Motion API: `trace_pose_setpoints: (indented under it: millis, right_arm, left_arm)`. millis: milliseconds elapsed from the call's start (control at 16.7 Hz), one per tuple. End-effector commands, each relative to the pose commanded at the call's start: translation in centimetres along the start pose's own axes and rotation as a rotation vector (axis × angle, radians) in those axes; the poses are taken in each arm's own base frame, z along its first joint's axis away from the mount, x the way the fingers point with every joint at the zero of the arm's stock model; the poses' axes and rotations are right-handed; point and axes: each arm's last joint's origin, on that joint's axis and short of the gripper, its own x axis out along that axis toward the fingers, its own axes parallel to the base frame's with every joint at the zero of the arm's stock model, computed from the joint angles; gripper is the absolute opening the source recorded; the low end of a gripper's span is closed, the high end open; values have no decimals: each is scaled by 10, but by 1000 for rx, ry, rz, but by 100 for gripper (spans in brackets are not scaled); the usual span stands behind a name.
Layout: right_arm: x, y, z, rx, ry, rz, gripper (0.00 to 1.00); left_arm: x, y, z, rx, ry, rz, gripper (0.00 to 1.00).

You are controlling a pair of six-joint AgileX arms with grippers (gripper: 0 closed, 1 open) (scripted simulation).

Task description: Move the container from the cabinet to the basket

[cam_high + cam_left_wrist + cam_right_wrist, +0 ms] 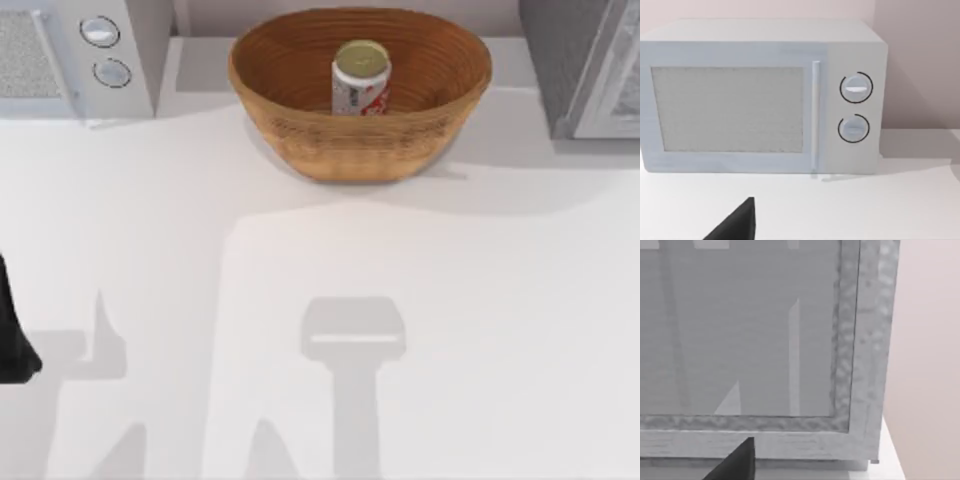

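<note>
Container (360,77): upright inside the basket (300,120), far from both my grippers.
Basket: at the table's (450,330) far edge, between the microwave (765,95) and the cabinet (765,340).
Left gripper (735,225): faces the microwave; its opening I cannot tell.
Right gripper (735,465): faces the cabinet door; opening I cannot tell.

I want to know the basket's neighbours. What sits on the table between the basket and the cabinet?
Nothing: in the top view, bare white table separates the basket from the cabinet. The container stands inside the basket.
</note>
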Motion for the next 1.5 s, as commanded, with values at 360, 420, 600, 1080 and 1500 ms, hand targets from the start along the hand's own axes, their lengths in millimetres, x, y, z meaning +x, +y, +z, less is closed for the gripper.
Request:
trace_pose_setpoints:
  millis: [360,420,600,1080,1500]
  right_arm:
    - [24,-48,87,15,9,8,100]
    - [26,-53,108,21,13,8,100]
    - [26,-55,176,38,22,6,100]
    - [-4,6,318,16,9,-7,100]
    - [-10,16,331,4,2,-9,100]
  left_arm:
    - [0,0,0,0,0,0,100]
    - [0,0,0,0,0,0,100]
    - [0,0,0,0,0,0,100]
    - [0,0,0,0,0,0,100]
    - [0,0,0,0,0,0,100]
